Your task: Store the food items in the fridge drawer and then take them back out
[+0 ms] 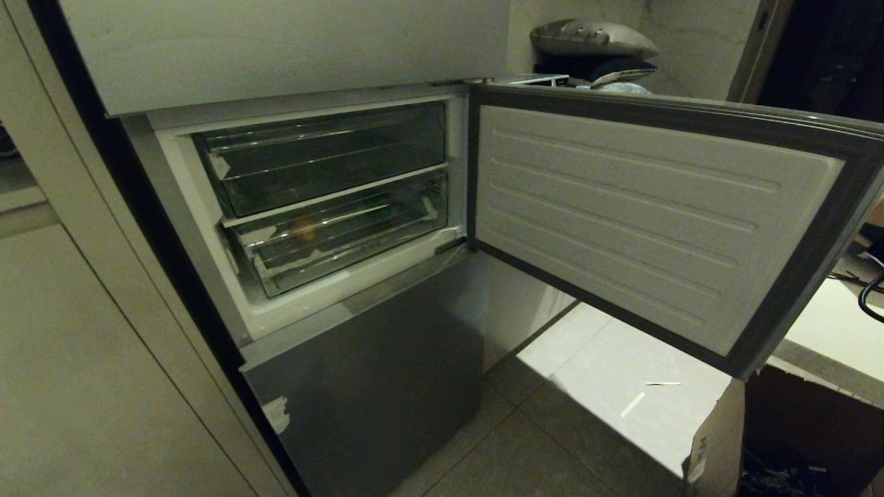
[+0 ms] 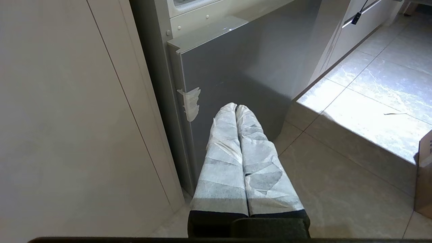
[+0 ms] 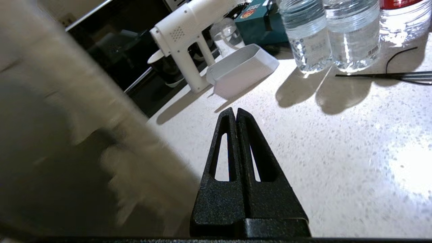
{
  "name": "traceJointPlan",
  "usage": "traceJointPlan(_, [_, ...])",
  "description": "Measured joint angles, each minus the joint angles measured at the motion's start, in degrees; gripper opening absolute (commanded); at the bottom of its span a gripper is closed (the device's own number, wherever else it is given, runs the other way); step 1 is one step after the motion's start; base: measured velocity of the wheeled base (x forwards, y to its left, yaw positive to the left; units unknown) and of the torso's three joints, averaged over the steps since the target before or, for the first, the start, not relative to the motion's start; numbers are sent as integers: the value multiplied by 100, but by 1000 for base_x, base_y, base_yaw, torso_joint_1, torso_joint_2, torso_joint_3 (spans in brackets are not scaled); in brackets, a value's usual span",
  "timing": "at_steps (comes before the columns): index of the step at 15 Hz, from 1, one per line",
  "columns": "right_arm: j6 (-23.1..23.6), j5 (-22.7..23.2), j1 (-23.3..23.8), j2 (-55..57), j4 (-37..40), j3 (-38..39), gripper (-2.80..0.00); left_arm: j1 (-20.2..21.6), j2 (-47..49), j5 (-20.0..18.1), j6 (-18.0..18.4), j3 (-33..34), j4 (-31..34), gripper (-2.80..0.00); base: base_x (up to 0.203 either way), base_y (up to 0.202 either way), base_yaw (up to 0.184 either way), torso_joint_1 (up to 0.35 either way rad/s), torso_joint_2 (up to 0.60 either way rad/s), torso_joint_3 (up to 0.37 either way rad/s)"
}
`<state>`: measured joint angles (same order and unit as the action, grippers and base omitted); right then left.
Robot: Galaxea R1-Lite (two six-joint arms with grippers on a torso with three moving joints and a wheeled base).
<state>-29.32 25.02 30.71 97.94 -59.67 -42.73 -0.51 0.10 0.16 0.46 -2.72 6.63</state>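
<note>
The fridge stands with its middle door [image 1: 656, 214] swung open to the right. Two clear drawers sit pushed in, one above the other. The lower fridge drawer [image 1: 345, 238] has white tape scraps on its front. An orange shape [image 1: 304, 229] and a green shape [image 1: 378, 210] show dimly through it. Neither arm shows in the head view. My left gripper [image 2: 236, 106], wrapped in white tape, is shut and empty, low beside the grey bottom door panel [image 2: 243, 60]. My right gripper [image 3: 235, 110], black, is shut and empty over a white speckled countertop [image 3: 337, 152].
On the countertop stand clear water bottles [image 3: 305, 37], a white gun-shaped device [image 3: 189, 30], a white tray [image 3: 241, 69] and a teal box [image 3: 258, 23]. A blurred beige surface fills one side of the right wrist view. A cardboard box [image 1: 718, 442] sits on the tiled floor under the door.
</note>
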Motion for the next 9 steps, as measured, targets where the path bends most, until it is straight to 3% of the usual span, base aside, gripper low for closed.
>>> traceJointPlan(9, [-33,28,-151,-61,-1,139,-280,0,0,0,-2,0,0,-280,0,0,0,0,0,0])
